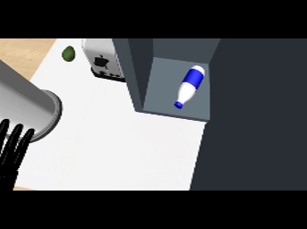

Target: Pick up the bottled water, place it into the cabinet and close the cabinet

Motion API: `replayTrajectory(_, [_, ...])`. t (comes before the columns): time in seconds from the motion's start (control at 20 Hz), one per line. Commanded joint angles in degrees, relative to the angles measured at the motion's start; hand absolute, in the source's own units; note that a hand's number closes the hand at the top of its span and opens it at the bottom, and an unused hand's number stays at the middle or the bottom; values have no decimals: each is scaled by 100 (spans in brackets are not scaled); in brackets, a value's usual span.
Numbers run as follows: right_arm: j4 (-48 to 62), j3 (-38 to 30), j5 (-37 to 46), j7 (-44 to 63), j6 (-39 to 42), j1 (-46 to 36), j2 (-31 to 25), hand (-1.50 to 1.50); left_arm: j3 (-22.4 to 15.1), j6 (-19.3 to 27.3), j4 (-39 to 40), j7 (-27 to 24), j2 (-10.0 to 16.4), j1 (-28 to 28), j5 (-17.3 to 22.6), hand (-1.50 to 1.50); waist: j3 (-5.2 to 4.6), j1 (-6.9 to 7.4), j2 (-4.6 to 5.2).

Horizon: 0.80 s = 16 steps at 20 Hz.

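A: Where's the bottle (pixel 190 87)?
B: On its side inside the open cabinet (pixel 162 89). The left hand (pixel 4 145) sits low left, fingers straight, holding nothing (no right hand in view).
A: Risk?
B: Shutting it hard could roll the bottle out.

White counter (pixel 116 147) w/ toaster (pixel 104 65) at back, tan wood surface (pixel 17 51) beyond its upper-left edge.
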Motion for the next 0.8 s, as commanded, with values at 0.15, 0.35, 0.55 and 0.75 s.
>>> replayTrajectory(0.15, [-180, 1053, 79, 824, 321, -864, 1, 150, 141, -382, -72, 82, 255, 20, 142, -150, -15, 331, 123])
replayTrajectory(0.35, [-116, 929, 104, 944, 266, -1167, -32, 150, 165, -520, -52, 86, 356, 96, 122, -150, -40, 534, 115])
replayTrajectory(0.55, [-128, 704, 232, 1131, 494, -1726, -342, -150, 162, -630, -1, 93, 388, 16, 103, -150, -70, 688, 129])
replayTrajectory(0.75, [-85, 586, 225, 1167, 587, -2188, -459, 150, 282, -614, 2, 189, 488, -51, 199, -150, -61, 730, 101])
